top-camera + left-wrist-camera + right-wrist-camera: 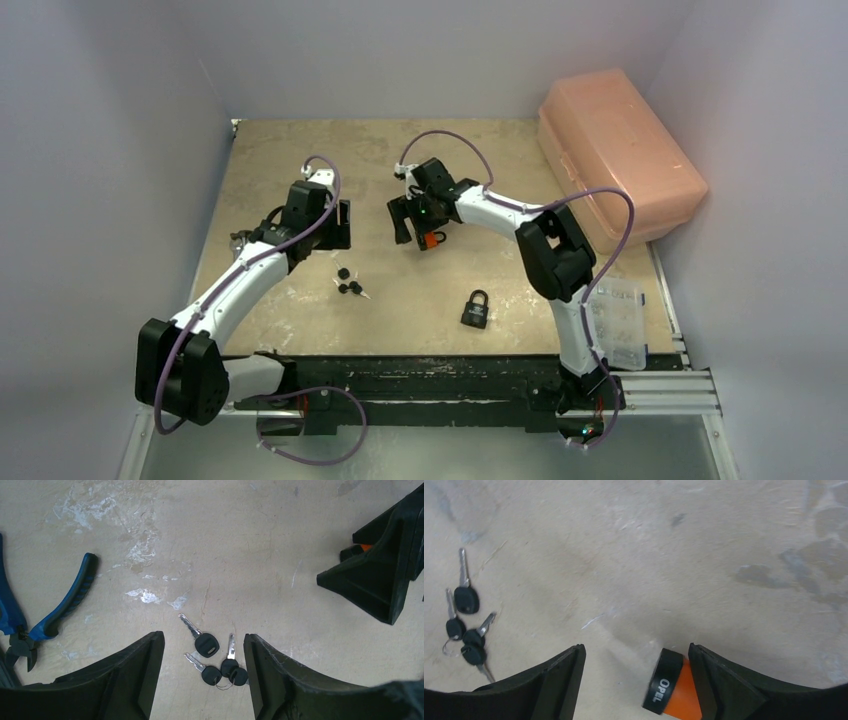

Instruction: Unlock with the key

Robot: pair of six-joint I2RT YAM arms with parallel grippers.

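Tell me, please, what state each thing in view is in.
Left gripper: open.
Right gripper: open.
Keys: lying loose, ungripped.
Orange padlock: lying ungripped, shackle visible.
Black padlock: shackle shut.
Pliers: handles spread.
Pink box: lid shut.

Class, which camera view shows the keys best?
The left wrist view: the keys lie close, each blade and head distinct. The right wrist view shows them blurrier at its left edge; the top view shows only dark specks.
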